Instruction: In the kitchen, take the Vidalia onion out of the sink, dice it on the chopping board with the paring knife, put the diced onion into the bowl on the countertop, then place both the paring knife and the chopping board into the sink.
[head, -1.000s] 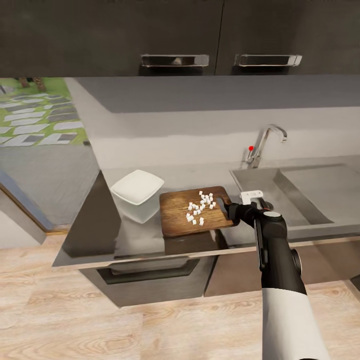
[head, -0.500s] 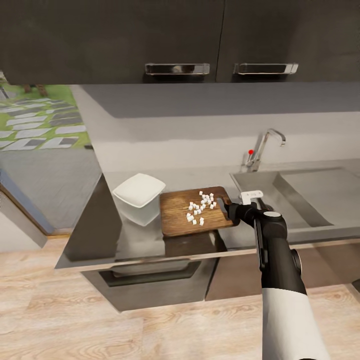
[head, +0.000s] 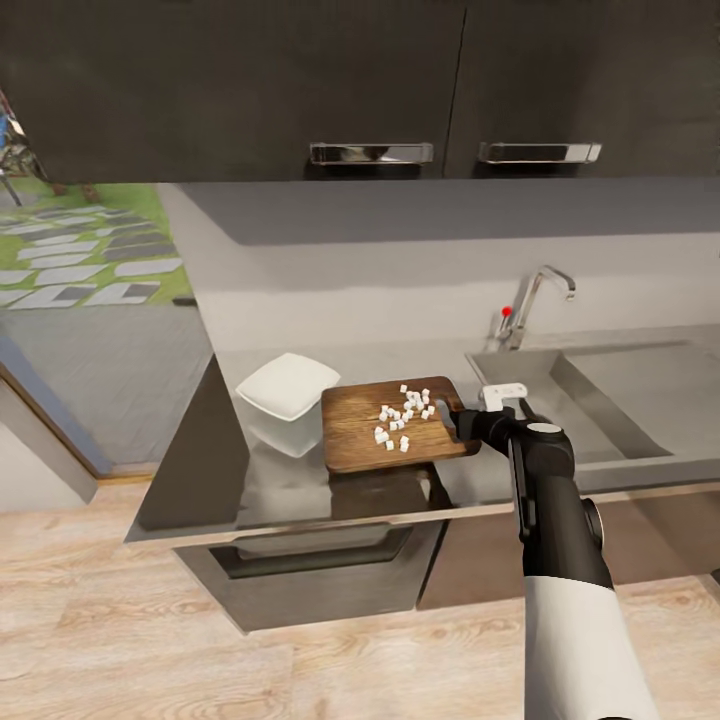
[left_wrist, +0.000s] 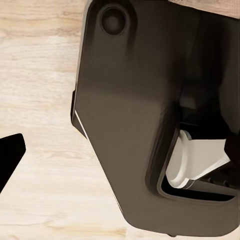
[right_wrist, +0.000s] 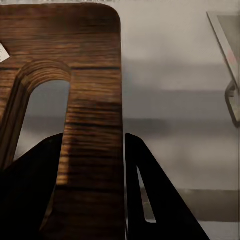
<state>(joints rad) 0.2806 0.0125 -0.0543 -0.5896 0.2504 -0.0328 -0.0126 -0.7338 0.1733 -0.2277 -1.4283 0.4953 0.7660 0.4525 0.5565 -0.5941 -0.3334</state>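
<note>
The chopping board (head: 365, 440) is held above the countertop (head: 240, 495) with the diced Vidalia onion (head: 402, 415) as a cluster of white cubes on it. My right gripper (head: 458, 420) is shut on the board's handle end, beside the oval slot. In the right wrist view the gripper (right_wrist: 94, 137) has one dark finger on each side of the board (right_wrist: 95, 75) strip next to the slot. The white bowl (head: 288, 386) stands just left of the board. The sink (head: 610, 425) with its tap (head: 532, 300) lies to the right. The paring knife is out of view. A dark fingertip (left_wrist: 10, 156) of the left gripper hangs over wooden floor.
Dark upper cabinets (head: 300, 80) with steel handles hang over the counter. Below the front edge are a dark oven front (head: 320, 560) and the wooden floor (head: 150, 640). At the left, a window (head: 90, 250) shows an outdoor path.
The whole picture has shifted down and right, so the camera has moved. My right gripper keeps its hold on the board, which now is a little nearer the bowl.
</note>
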